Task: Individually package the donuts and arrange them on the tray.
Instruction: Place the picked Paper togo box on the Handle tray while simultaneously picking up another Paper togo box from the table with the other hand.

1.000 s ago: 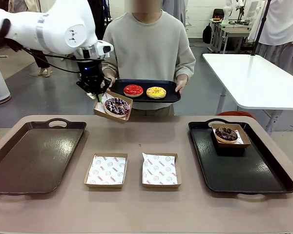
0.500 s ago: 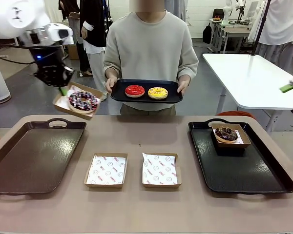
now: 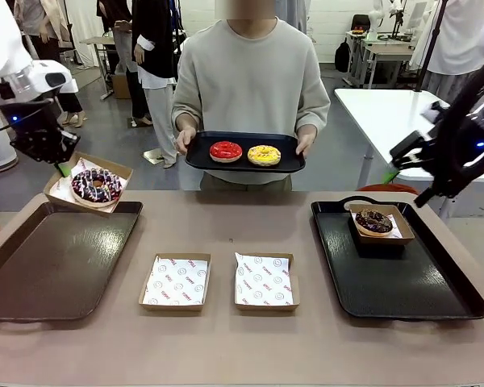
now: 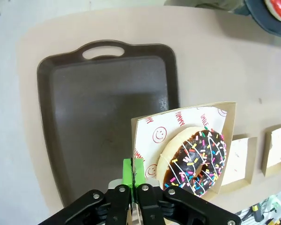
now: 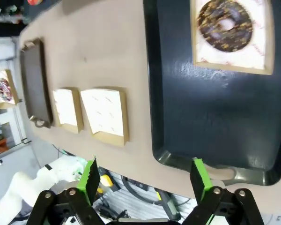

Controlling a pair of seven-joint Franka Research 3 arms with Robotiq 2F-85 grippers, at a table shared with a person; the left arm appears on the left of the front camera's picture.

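Left gripper [image 3: 61, 164], clamped on the donut box [image 3: 115, 172] rim, hangs above the left tray [image 3: 32, 274] far edge; right gripper [image 5: 144, 165] spread wide, empty.

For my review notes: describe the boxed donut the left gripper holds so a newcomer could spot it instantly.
Find the brown tray at the table's left end. Above its far edge, the left gripper pinches a cardboard box holding a chocolate donut. It alone is airborne, with multicoloured sprinkles.

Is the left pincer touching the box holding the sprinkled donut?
Touching. The left wrist view shows the left pincer shut on the middle of one side of the box, its jaws pinching the edge.
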